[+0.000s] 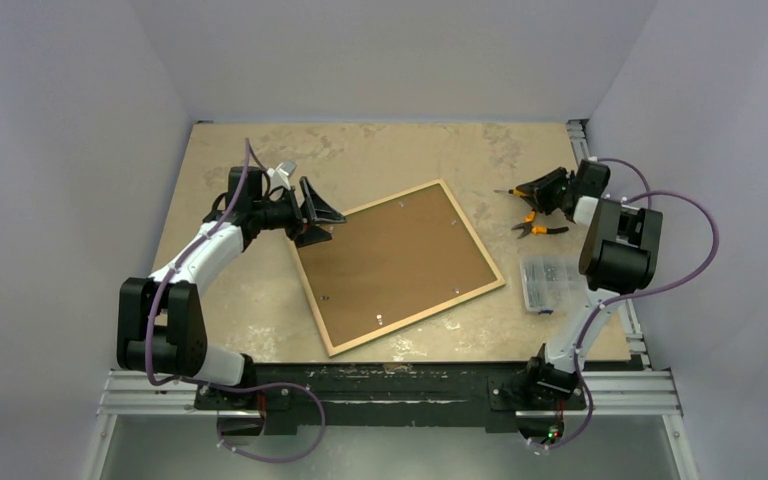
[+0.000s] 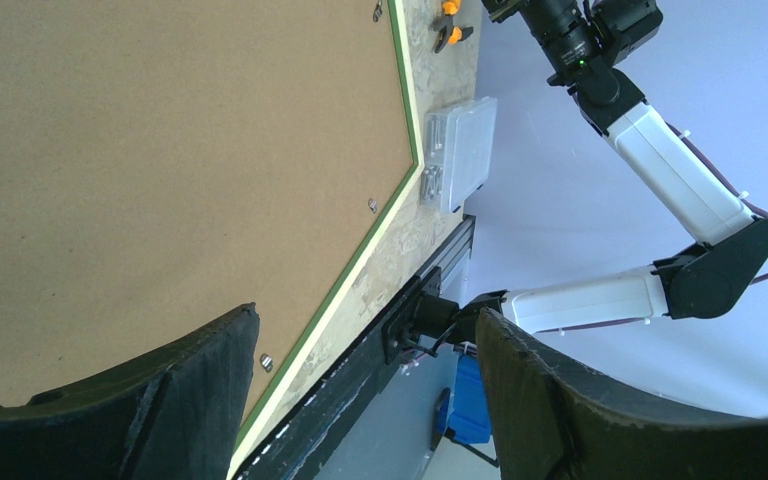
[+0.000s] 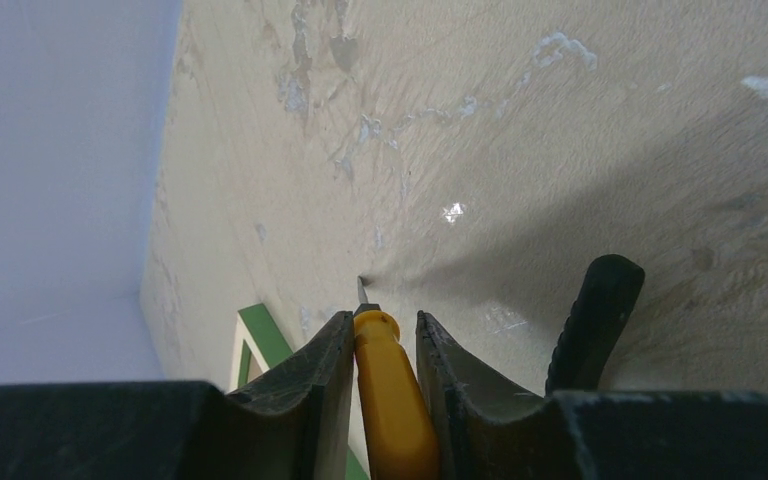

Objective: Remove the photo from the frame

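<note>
The frame (image 1: 416,318) lies face down in the middle of the table, its light wood back edge up and its green side (image 2: 405,100) showing. The photo's brown fibreboard back (image 1: 395,260) (image 2: 160,150) fills it; the print side is hidden. My left gripper (image 1: 334,224) (image 2: 368,315) hovers open over the frame's left corner with nothing between its fingers. At the far right, my right gripper (image 1: 525,192) (image 3: 384,320) straddles a yellow-handled screwdriver (image 3: 390,400) whose tip touches the table. A small gap shows beside the handle. The frame's green corner (image 3: 260,335) peeks past the left finger.
Small metal tabs (image 1: 377,320) (image 2: 372,205) sit along the backing's edge. Orange-handled pliers (image 1: 532,228) lie by the right gripper, a black handle (image 3: 595,320) beside its finger. A clear plastic box (image 1: 547,283) (image 2: 460,150) stands near the right front edge.
</note>
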{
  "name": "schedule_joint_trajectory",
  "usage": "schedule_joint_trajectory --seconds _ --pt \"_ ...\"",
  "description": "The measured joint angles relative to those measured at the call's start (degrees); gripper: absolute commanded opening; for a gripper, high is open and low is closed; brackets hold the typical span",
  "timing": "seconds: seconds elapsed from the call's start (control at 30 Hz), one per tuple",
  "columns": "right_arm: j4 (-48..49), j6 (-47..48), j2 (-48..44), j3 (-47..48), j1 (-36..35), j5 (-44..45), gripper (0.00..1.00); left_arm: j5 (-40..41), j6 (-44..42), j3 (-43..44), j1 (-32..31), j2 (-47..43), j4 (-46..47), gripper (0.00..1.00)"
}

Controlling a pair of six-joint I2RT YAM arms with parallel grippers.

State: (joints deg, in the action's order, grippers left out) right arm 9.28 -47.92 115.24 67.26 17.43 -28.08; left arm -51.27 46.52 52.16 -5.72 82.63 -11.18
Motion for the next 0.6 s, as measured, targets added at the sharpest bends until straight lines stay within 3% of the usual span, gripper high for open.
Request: schedule_joint_trajectory --seconds 0.27,0.6 --pt "0.3 0.7 1.1 0.0 0.6 -0.2 0.3 0.0 0.0 0.0 -0.1 0.0 0.0 0.77" --pt "-0.3 2.4 2.3 0.6 0.9 0.5 0.4 0.0 0.0 0.0 -0.1 0.3 0.0 0.77"
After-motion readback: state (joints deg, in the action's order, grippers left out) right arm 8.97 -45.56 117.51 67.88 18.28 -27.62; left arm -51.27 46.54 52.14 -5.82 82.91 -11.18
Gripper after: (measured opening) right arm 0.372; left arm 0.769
